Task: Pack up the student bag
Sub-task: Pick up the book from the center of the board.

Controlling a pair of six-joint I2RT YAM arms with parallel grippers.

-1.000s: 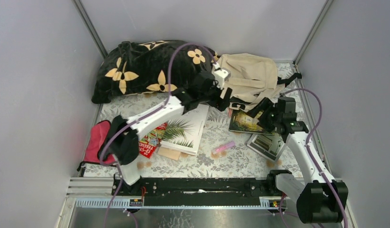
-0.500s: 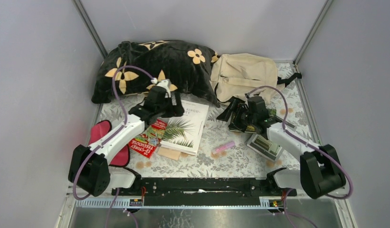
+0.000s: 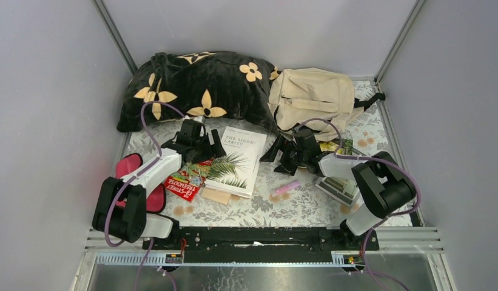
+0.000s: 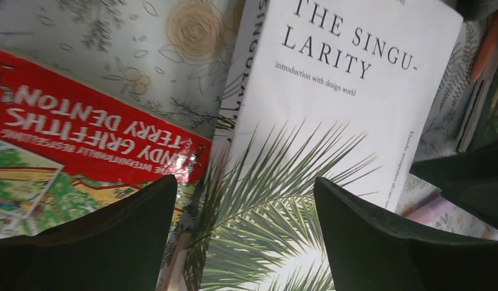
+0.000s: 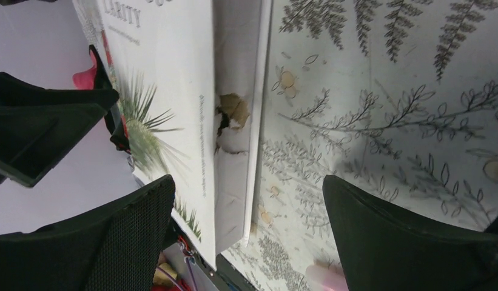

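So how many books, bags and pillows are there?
Books: 3 (white Singularity book, red Treehouse book, green book)
Bags: 2 (beige backpack, red pouch)
Pillows: 1 (black flowered pillow)
Total: 6

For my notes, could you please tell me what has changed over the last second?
The left arm pulled back from the student bag toward its base; the right arm moved left toward the middle of the table. The left end effector now hangs open over the white book, the right end effector open beside it; neither holds anything. Bag, pillow and books stayed put.
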